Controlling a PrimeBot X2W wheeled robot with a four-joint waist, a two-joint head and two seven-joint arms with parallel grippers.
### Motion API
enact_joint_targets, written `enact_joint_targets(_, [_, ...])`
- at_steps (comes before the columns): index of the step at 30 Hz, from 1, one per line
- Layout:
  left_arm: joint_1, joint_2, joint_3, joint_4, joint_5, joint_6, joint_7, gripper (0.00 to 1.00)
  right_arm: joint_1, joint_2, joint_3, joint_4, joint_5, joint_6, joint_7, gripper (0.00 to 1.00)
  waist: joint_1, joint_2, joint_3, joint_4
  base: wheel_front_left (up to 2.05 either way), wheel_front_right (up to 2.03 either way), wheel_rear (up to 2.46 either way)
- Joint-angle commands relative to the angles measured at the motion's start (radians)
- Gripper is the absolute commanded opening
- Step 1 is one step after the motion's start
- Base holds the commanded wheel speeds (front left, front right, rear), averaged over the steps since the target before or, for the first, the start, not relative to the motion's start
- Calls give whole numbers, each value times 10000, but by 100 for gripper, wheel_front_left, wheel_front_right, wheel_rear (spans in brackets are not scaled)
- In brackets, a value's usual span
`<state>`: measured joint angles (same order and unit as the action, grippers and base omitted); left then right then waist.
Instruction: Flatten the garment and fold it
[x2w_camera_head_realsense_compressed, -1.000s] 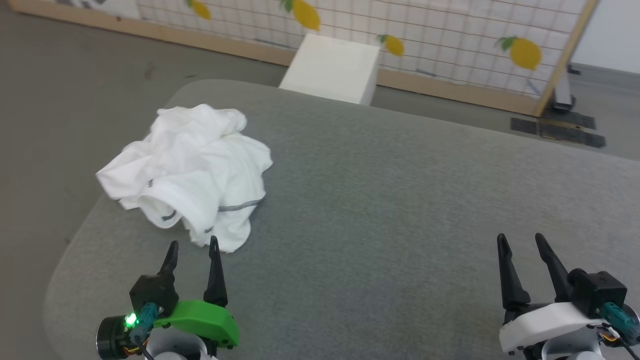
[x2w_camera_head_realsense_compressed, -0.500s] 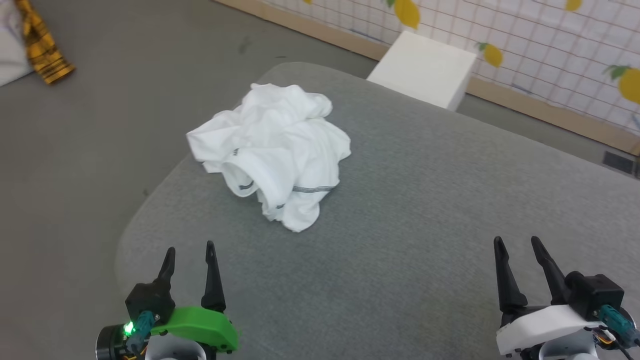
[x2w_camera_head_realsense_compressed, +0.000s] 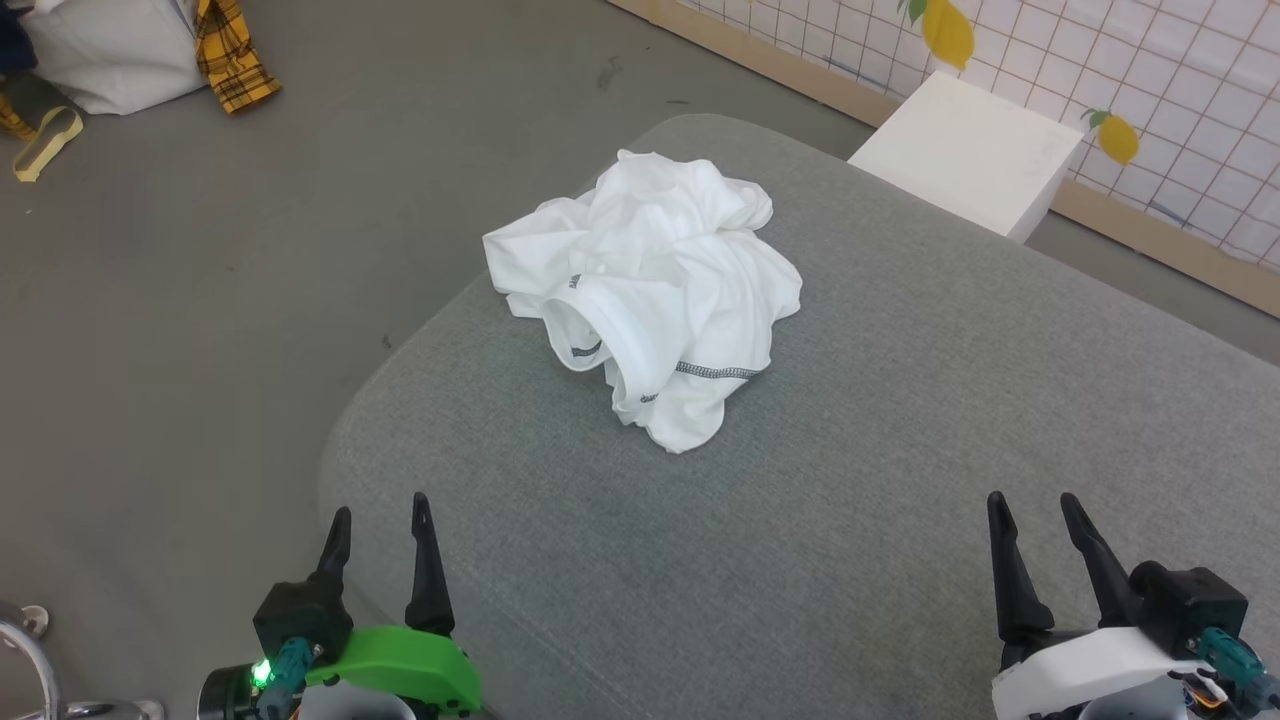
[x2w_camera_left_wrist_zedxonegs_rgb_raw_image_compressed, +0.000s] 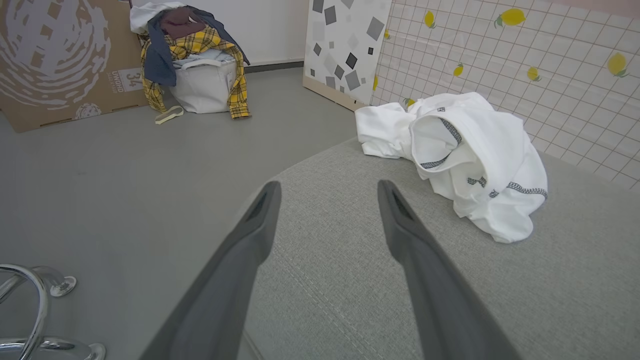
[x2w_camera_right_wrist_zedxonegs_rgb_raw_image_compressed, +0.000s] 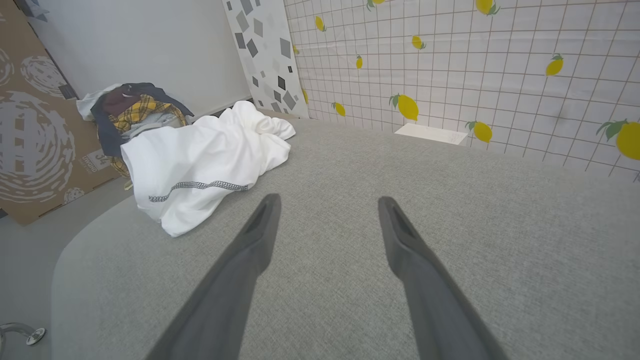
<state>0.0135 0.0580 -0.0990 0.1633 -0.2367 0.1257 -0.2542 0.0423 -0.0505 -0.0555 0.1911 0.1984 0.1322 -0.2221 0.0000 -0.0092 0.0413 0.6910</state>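
The garment (x2w_camera_head_realsense_compressed: 655, 290), a white T-shirt with dark grey stitching, lies crumpled in a heap near the far left corner of the grey padded table (x2w_camera_head_realsense_compressed: 900, 480). The same heap (x2w_camera_left_wrist_zedxonegs_rgb_raw_image_compressed: 470, 150) lies ahead and to the right of the fingers in the left wrist view, and the shirt (x2w_camera_right_wrist_zedxonegs_rgb_raw_image_compressed: 200, 160) sits up and to the left in the right wrist view. My left gripper (x2w_camera_head_realsense_compressed: 380, 515) stands open at the table's near left edge, well short of the garment. Near the front right, my right gripper (x2w_camera_head_realsense_compressed: 1030, 505) is open too, holding nothing.
A white box (x2w_camera_head_realsense_compressed: 965, 150) stands on the floor beyond the table, before a lemon-print grid panel (x2w_camera_head_realsense_compressed: 1180, 90). A white bag with plaid clothes (x2w_camera_left_wrist_zedxonegs_rgb_raw_image_compressed: 200, 75) and a cardboard sheet (x2w_camera_left_wrist_zedxonegs_rgb_raw_image_compressed: 55, 55) sit on the floor at the left. A chrome frame (x2w_camera_head_realsense_compressed: 30, 650) shows at the lower left.
The head camera has swung left, so the garment now sits near the picture's middle. Both grippers have moved, but the garment has not moved on the table.
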Motion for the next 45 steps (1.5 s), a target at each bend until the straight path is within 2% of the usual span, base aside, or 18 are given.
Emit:
enact_joint_targets(1, [129, -42, -17, 29, -77, 63, -76, 100, 96, 3, 6, 10, 87, -15, -102, 100, 0, 89, 2, -2, 0, 0, 0])
enact_joint_targets(7, [130, -51, -27, 17, -89, 56, -76, 100, 102, 3, 16, -5, 94, -15, -90, 100, 0, 89, 37, -62, 0, 0, 0])
enact_joint_targets(13, [-68, -58, -90, 214, -452, -218, -76, 100, 62, 3, 24, -107, 49, -15, -12, 100, 0, 89, 163, -203, 0, 0, 0])
enact_joint_targets(17, [-775, 45, -25, 319, -862, -657, 71, 100, 2, 3, 22, -191, -34, -15, 88, 100, 0, 89, 299, -394, 0, 0, 0])
enact_joint_targets(20, [-1689, 280, 89, 520, -1308, -1164, 476, 100, -78, 3, -31, -342, -174, -15, 213, 100, 0, 89, 509, -655, 0, 0, 0])
enact_joint_targets(24, [-3125, 606, 372, 993, -1911, -1615, 1154, 100, -234, 3, -136, -649, -434, -15, 455, 100, 0, 89, 967, -1144, 0, 0, 0])
enact_joint_targets(28, [-4504, 779, 666, 1753, -2845, -1912, 2426, 100, -363, 3, -240, -1004, -673, -15, 721, 100, 0, 89, 1468, -1753, 0, 0, 0])
enact_joint_targets(33, [-5966, 1326, 953, 2613, -3767, -2001, 4534, 100, -460, 3, -408, -1470, -949, -15, 1027, 100, 0, 89, 2168, -2584, 0, 0, 0])
enact_joint_targets(38, [-6737, 1745, 994, 3204, -4430, -1713, 6912, 100, -545, 3, -636, -1870, -1042, -15, 1197, 100, 0, 89, 2861, -3343, 0, 0, 0])
enact_joint_targets(42, [-6916, 1887, 961, 3280, -4632, -1314, 8051, 100, -638, 3, -706, -2037, -1083, -15, 1254, 100, 0, 89, 3300, -3800, 0, 0, 0])
enact_joint_targets(43, [-6900, 1937, 801, 3289, -4648, -1070, 8765, 100, -676, 3, -772, -2165, -1088, -15, 1272, 100, 0, 89, 3570, -4001, 0, 0, 0])
enact_joint_targets(45, [-6957, 1941, 638, 3182, -4592, -1005, 9058, 100, -711, 3, -798, -2205, -1110, -15, 1280, 100, 0, 89, 3714, -4078, 0, 0, 0])
